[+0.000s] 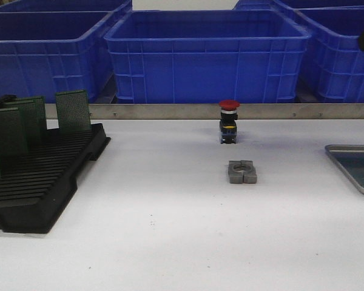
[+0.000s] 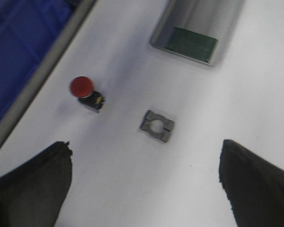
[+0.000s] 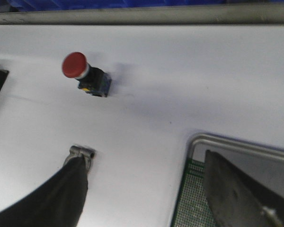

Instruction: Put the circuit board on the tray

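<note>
One board point(image 2: 194, 44) already lies flat in the tray point(image 1: 346, 159) at the table's right edge; more boards point(image 1: 73, 111) stand in the rack point(image 1: 45, 182) — next pick likely there. Left gripper point(image 2: 144, 184) and right gripper point(image 3: 144, 189) both wide, empty. Grip a board by its edges, lift straight up — avoid the clamp point(image 1: 242, 171) and button point(image 1: 229, 121).

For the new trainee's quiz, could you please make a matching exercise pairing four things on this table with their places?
Things:
1. red push button
2. grey metal clamp
3. black rack
4. tray

Places:
A. right edge of the table, a green board lying in it
B. left side, green boards standing in it
C. middle, near the back rail
D. middle, just in front of the button

Pairs: 1-C, 2-D, 3-B, 4-A
</note>
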Available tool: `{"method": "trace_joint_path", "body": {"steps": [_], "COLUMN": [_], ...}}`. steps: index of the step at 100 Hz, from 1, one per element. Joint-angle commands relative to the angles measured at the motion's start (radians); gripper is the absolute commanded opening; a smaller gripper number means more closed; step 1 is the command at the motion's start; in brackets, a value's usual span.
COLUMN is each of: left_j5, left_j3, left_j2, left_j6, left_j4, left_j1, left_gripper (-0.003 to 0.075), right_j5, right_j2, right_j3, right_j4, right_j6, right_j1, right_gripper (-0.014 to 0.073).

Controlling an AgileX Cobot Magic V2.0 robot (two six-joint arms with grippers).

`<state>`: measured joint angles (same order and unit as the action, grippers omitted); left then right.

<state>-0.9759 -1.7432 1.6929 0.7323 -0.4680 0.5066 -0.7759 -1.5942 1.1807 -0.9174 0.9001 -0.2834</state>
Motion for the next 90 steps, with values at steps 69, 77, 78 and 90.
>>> {"method": "trace_joint_path", "body": {"steps": [69, 77, 78, 90], "left_j5": [0.901, 0.906, 0.906, 0.904], "left_j3": [1.067, 1.134, 1.139, 1.219], "left_j2": [-1.063, -1.143, -1.150, -1.250], "left_j6": [-0.098, -0.098, -0.098, -0.098], "left_j4": [-0.097, -0.097, -0.097, -0.097], "left_j1": [-0.313, -0.313, -0.313, -0.313], "left_gripper": [0.0589, 0.0589, 0.0589, 0.0589], "right_j5": [0.751, 0.782, 0.784, 0.806], "right_j2": [0.817, 0.915, 0.932, 1.061], "right_j3": [-0.616, -0.690, -0.696, -0.768], "right_j4": [-0.117, -0.139, -0.144, -0.191], "right_j6": [0.141, 0.141, 0.141, 0.141], "right_j1": [0.316, 0.316, 0.316, 0.316], "right_gripper": [0.0540, 0.0540, 0.0540, 0.0540]}}
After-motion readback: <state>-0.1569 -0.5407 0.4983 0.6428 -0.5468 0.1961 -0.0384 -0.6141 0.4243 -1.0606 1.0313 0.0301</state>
